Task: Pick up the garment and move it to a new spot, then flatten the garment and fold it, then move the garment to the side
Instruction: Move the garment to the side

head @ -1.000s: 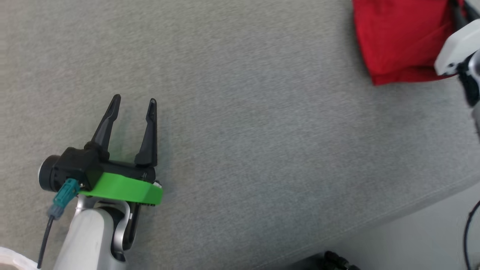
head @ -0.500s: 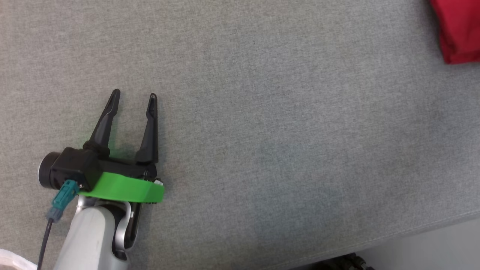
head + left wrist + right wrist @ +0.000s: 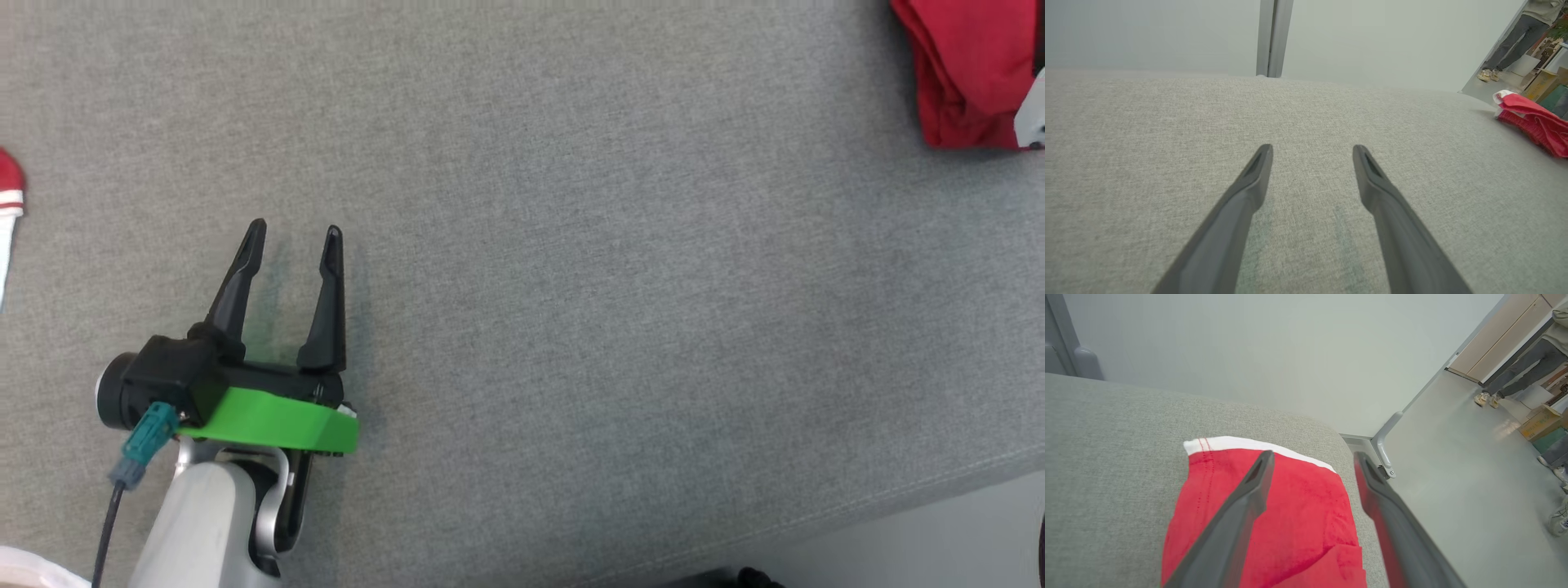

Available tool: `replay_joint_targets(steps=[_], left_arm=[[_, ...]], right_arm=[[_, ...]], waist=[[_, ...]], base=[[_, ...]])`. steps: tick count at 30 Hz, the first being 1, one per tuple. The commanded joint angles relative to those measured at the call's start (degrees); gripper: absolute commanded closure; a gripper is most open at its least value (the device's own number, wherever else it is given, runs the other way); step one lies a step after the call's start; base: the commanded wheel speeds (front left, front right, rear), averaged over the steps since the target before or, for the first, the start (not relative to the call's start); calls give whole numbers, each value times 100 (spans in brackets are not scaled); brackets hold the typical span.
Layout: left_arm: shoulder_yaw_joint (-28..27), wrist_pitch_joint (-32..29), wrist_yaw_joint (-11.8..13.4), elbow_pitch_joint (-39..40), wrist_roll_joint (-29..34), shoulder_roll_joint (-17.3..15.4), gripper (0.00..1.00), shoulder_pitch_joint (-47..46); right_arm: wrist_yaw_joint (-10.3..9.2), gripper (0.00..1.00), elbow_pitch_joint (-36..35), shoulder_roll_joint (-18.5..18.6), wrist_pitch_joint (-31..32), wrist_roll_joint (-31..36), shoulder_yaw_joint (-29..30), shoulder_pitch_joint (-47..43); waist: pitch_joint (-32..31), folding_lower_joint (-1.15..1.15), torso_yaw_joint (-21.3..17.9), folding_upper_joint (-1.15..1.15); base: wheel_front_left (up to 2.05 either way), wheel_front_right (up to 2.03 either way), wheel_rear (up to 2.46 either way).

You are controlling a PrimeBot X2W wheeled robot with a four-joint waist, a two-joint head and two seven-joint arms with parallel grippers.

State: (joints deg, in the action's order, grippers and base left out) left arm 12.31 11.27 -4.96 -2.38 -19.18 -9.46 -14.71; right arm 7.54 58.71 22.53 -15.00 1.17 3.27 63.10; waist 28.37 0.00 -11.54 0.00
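One red garment [image 3: 967,73], white-banded, laid in layers at far right corner of grey fabric surface [image 3: 571,286]. Right jaws held spread just above it, nothing pinched. Left jaws spread over bare fabric, well apart from garment. One red-and-white cloth edge [image 3: 8,192] seen at left. One person's legs [image 3: 1515,371] and one cardboard box [image 3: 1539,420] seen beyond; box print too small to be read.

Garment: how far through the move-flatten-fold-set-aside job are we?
Done, apparently: the garment lies folded in layers at the right end of the grey surface. In hand: nothing; the right gripper is open over it with no cloth in its jaws, and the left gripper is open over bare surface. Left: likely just pulling the arm away.
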Motion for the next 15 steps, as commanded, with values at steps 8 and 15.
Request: replay_joint_targets(steps=[8,15], left_arm=[[-203,257,35,-551,-175,69,0,-69],[-401,356,32,-1102,-378,201,0,169]], right_arm=[[-10,0,-578,-567,-24,-51,-226,-358],[-10,0,-1075,-1136,-19,-273,-281,-1031]], waist=[[-971,0,107,0],[-1637,0,272,0]], base=[[0,0,0],[0,0,0]])
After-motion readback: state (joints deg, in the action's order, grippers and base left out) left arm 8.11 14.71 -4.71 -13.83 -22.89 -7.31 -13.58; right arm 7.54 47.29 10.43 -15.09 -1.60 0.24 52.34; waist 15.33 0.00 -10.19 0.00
